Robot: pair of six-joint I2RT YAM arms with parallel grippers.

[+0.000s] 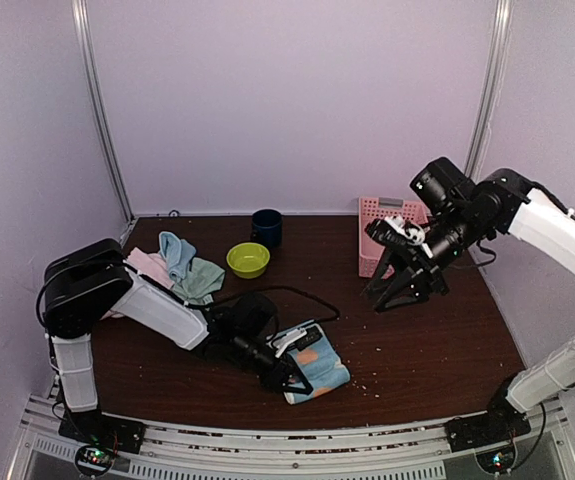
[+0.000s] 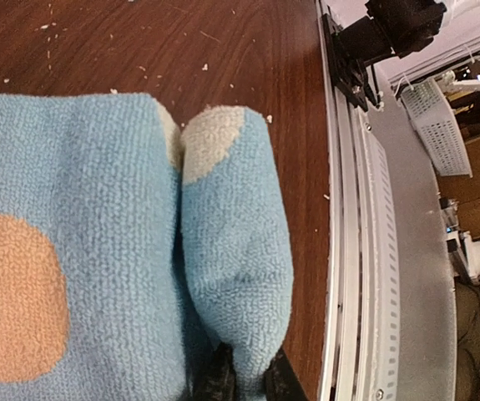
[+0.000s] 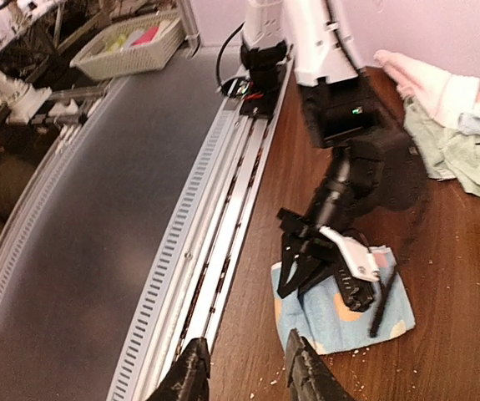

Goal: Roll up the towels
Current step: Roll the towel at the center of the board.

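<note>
Over at the far left of the table [image 1: 427, 350], three towels sit in a loose heap. There is a pink towel [image 1: 145, 266], a pale blue towel [image 1: 174, 250] bunched against it, and a mint green towel [image 1: 203, 280] touching them on the right. None of these looks rolled.

Nearer the front edge, the left arm lies low. Its left claw [image 2: 248, 380] is almost closed, pinching a fold of the light blue patterned towel [image 1: 322, 368]. From the wrist view, that pinched edge is doubled over into a fat, soft lip lying right beside the flat part with the orange patch. I'd call that the very start of a roll.

Behind it stand a lime-green bowl [image 1: 248, 260] and a dark blue cup [image 1: 266, 227], with a pink basket [image 1: 387, 222] at the back right. The right claw [image 3: 245, 344] hangs in the air in front of the basket, well apart from any towel, with its fingers parted and nothing between them.

The cloth looks like terry, so light and floppy, with no stiffness of its own. My guess is it will sag and spring open if released. The nap should grip rather than slip. The doubled edge is the place to hold, and the free claw could pin the flat side.
</note>
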